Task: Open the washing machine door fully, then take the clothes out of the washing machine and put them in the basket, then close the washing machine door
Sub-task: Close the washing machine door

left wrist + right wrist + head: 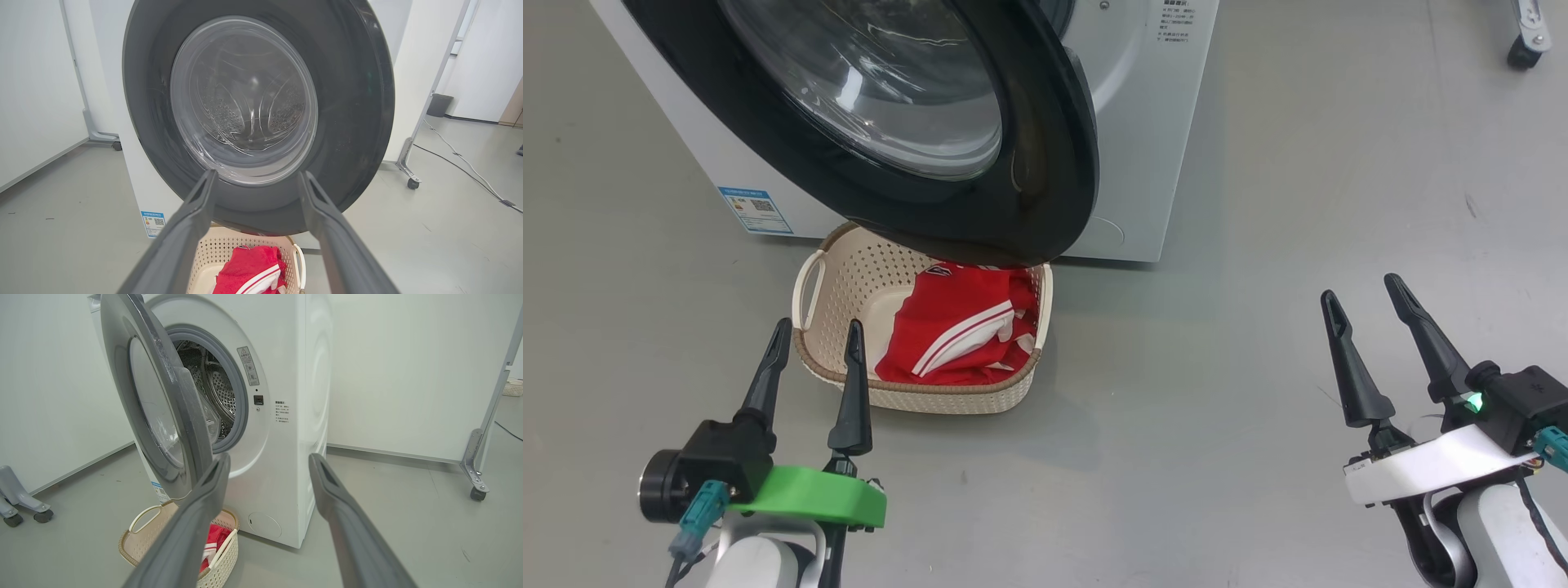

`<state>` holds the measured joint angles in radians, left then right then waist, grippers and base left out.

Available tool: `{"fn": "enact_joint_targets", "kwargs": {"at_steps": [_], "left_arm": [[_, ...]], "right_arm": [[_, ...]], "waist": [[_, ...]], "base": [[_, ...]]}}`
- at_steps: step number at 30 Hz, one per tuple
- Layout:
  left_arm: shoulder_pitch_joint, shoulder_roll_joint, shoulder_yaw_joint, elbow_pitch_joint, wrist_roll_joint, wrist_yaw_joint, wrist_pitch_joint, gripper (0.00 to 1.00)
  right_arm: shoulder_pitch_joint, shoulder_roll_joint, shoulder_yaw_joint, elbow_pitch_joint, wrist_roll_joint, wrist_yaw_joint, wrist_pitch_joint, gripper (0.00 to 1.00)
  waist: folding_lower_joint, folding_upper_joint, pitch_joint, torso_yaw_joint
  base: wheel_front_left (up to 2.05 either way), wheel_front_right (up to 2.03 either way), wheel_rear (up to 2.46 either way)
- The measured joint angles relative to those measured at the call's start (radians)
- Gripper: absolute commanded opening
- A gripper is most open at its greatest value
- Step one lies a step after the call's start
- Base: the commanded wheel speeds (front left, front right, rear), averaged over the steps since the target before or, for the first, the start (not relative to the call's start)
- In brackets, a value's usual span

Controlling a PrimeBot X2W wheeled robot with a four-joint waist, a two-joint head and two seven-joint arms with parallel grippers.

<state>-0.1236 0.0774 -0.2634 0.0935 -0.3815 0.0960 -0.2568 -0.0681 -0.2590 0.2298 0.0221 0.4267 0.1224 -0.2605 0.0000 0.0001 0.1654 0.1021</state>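
Clothes (956,327) in basket (947,404), parked under door (1045,163), prob. for a short drop; door ajar, not yet shut. L tool (818,324) & R tool (1361,287) open, empty.

The left bracket (809,496) is green, right bracket (1429,465) white

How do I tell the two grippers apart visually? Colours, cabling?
Both have two long dark tapered fingers and a teal connector. Left gripper: green bracket, black round-ended body. Right gripper: white bracket, lit green indicator, black cable.
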Motion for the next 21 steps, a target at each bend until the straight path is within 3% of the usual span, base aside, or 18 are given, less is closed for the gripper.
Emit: {"fn": "enact_joint_targets", "kwargs": {"at_steps": [21], "left_arm": [[0.026,-0.023,0.020,-0.009,0.049,-0.033,0.000,1.00]], "right_arm": [[0.001,0.000,0.013,0.002,0.000,0.000,0.000,1.00]], "waist": [[0.0000,0.0000,-0.008,0.000]], "base": [[0.00,0.00,0.00]]}}
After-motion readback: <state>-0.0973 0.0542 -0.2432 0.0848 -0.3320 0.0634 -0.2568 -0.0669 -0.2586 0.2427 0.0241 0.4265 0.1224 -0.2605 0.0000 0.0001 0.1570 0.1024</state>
